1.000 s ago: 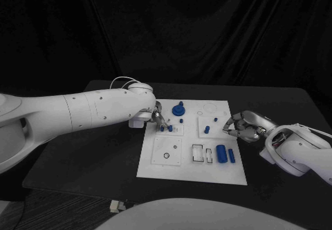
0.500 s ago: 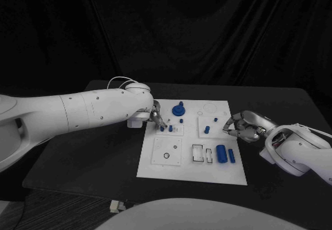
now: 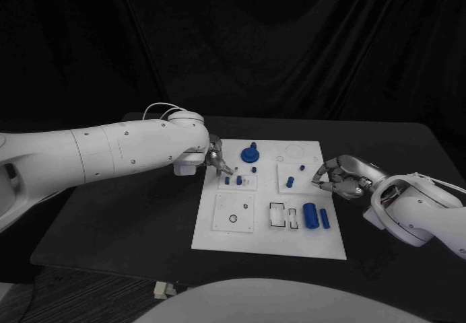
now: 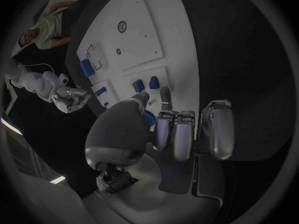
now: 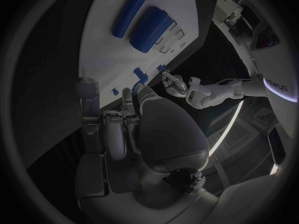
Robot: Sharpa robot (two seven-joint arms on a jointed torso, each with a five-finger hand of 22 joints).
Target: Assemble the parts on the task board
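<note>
two blue pegs (image 3: 233,180) just beside left hand (image 3: 215,160) fingertips (fingers apart, empty); right hand (image 3: 339,177) curled, empty.

Head view: high up, looking down and forward over the black table (image 3: 116,222), whole task board (image 3: 267,235) in frame, medium distance. Left wrist view: fisheye from right behind the left hand (image 4: 177,132), close over the board's edge. Right wrist view: same deal behind the right hand (image 5: 134,124), low at the opposite edge. All three share the board; each wrist view also catches the other hand.
</note>
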